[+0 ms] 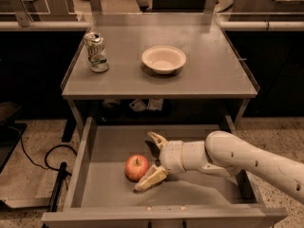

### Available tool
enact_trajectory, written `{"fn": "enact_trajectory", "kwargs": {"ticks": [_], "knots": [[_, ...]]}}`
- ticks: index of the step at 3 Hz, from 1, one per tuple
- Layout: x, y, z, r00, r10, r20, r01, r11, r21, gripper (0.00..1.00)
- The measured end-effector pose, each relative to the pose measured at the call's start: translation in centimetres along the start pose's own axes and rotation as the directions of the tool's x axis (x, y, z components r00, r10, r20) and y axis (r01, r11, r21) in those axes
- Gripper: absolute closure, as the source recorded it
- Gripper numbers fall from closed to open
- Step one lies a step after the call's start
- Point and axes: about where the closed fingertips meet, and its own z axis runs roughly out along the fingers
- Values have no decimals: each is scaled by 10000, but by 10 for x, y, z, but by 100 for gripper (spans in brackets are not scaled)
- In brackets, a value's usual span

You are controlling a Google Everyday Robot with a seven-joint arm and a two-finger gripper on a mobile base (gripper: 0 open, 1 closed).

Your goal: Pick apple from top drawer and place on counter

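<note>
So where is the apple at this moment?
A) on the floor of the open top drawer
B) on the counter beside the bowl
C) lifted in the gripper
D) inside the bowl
A: the apple rests on the top drawer bottom, the open gripper at its side; the bowl on the counter is empty.
</note>
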Motion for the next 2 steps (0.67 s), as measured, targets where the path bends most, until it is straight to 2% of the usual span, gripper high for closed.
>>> {"fn": "enact_trajectory", "kwargs": {"ticks": [1, 2], "knots": [[7, 4, 9, 9998, 177, 58, -177, 9998, -77, 0], [31, 7, 21, 9977, 682, -57, -682, 9976, -125, 0]]}}
